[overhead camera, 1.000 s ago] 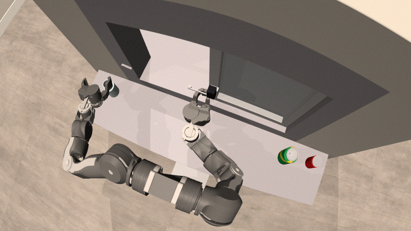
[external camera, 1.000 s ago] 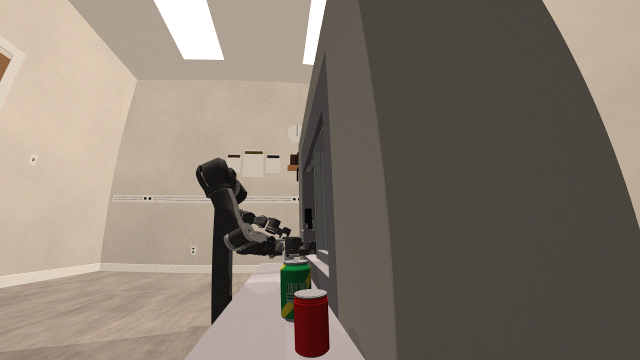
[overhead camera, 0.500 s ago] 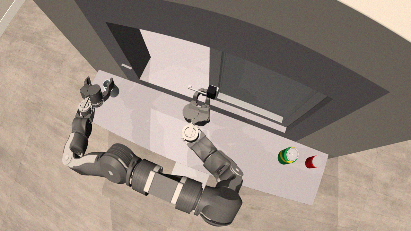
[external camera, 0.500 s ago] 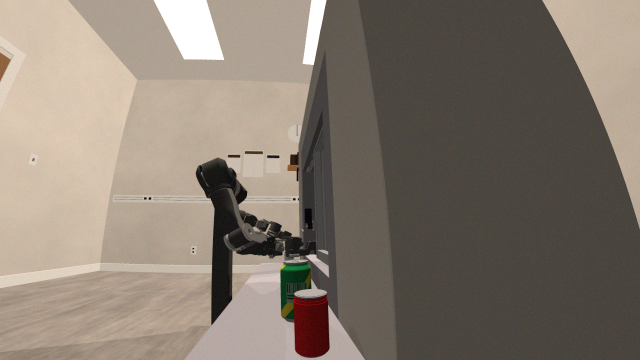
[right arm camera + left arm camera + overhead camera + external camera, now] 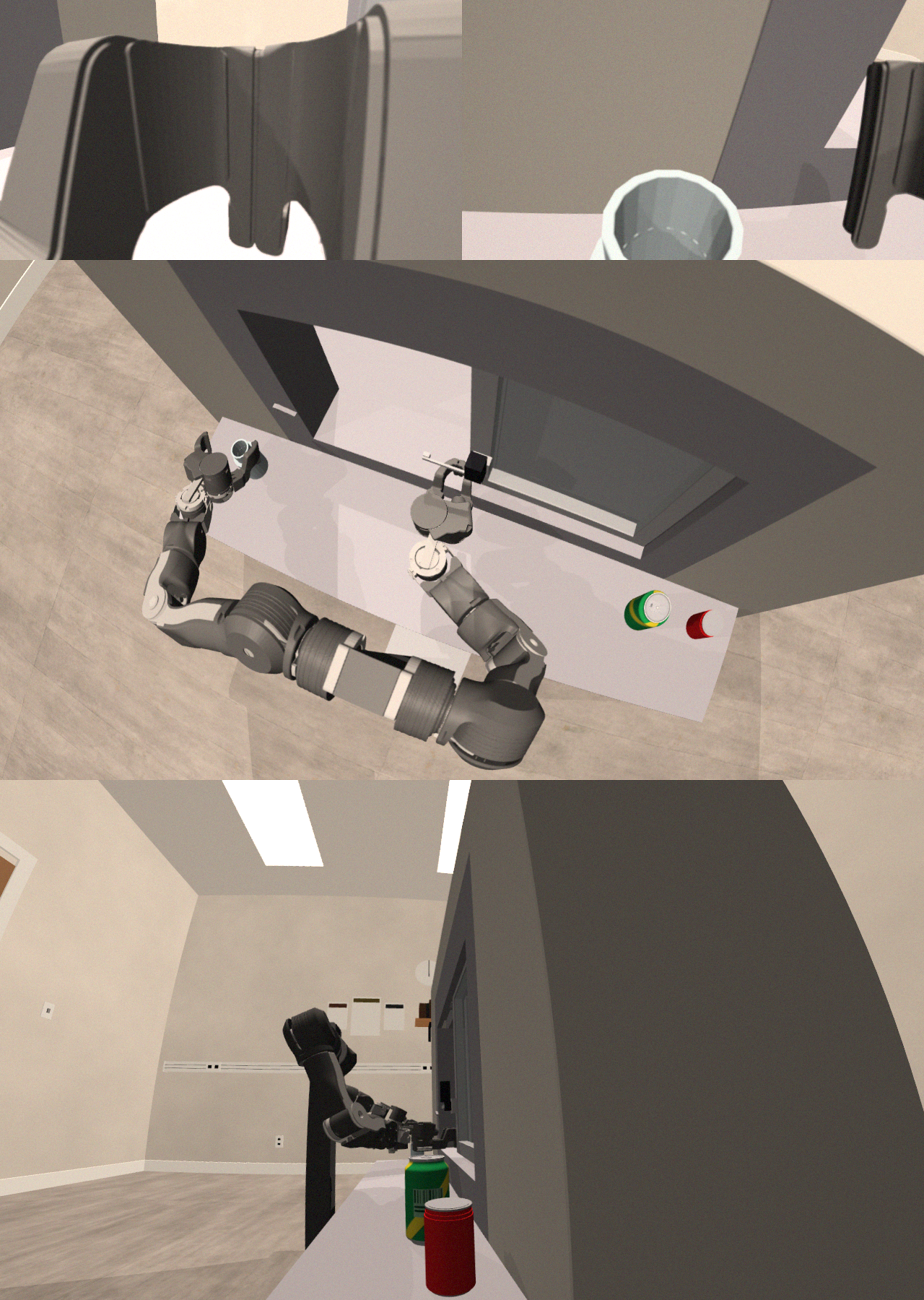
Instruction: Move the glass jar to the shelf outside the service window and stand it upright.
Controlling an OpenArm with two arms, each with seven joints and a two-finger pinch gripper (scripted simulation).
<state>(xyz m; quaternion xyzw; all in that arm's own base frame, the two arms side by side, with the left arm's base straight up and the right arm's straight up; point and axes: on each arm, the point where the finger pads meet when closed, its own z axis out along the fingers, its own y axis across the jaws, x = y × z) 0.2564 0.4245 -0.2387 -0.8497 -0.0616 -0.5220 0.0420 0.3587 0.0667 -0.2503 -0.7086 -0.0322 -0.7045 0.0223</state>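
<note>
Standing on the inside shelf, beyond the opening's left end: one jar point(image 5: 240, 448) point(image 5: 673, 209), axis vertical. Left gripper point(image 5: 229, 440) point(image 5: 715, 238): nearer, spread, unladen, jar close by one finger; retreat probably wants clearance there. Right gripper point(image 5: 461, 466) point(image 5: 447, 1137) point(image 5: 254, 242): well apart, pressed together, holding nothing.

high top view over both arms, low exterior view along the shelf point(image 5: 581, 661) point(image 5: 381, 1258), close wrist views

The jar point(image 5: 240, 449) point(image 5: 673, 213) beside the left hand point(image 5: 226, 444) looks like smooth, faceted, translucent grey-green glass with a pale rim. The hand's dark finger point(image 5: 873, 152) looks like satin plastic. The table point(image 5: 277, 518) point(image 5: 362, 1258) point(image 5: 552, 235) under it looks smooth and matt; the far cans' lids look metallic.
</note>
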